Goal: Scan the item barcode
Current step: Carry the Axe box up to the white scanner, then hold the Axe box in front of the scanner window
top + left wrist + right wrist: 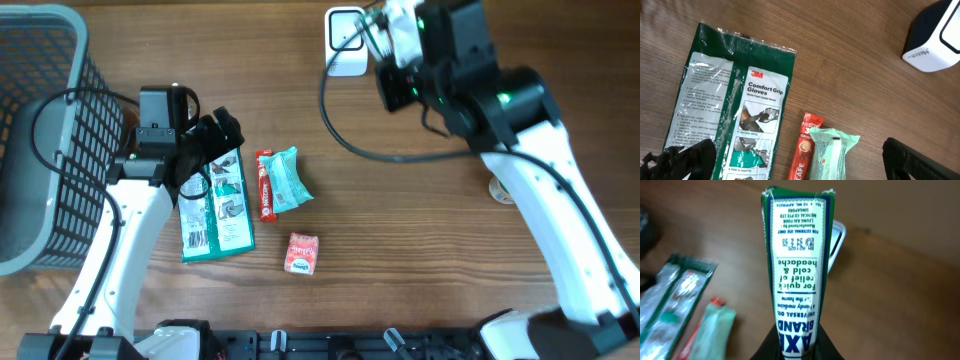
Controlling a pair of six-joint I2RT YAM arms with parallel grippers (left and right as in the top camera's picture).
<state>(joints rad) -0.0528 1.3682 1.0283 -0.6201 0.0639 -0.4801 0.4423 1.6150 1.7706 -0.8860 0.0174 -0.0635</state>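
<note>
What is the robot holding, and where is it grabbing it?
The right fingers pinch the medicine box by one end. The left fingers hold nothing.

On my right wrist feed, the right end effector [796, 347] clamps the base of the medicated oil box [797, 265] at 6 o'clock. The green-and-white box stands up toward 12, its print upside down to me. A white scanner [838, 236] peeks out behind it at 1 o'clock. On the wooden desk [900, 295] at 8 o'clock lie a gloves packet [675, 295], a red sachet [707, 315] and a pale green packet [715, 330].
</note>
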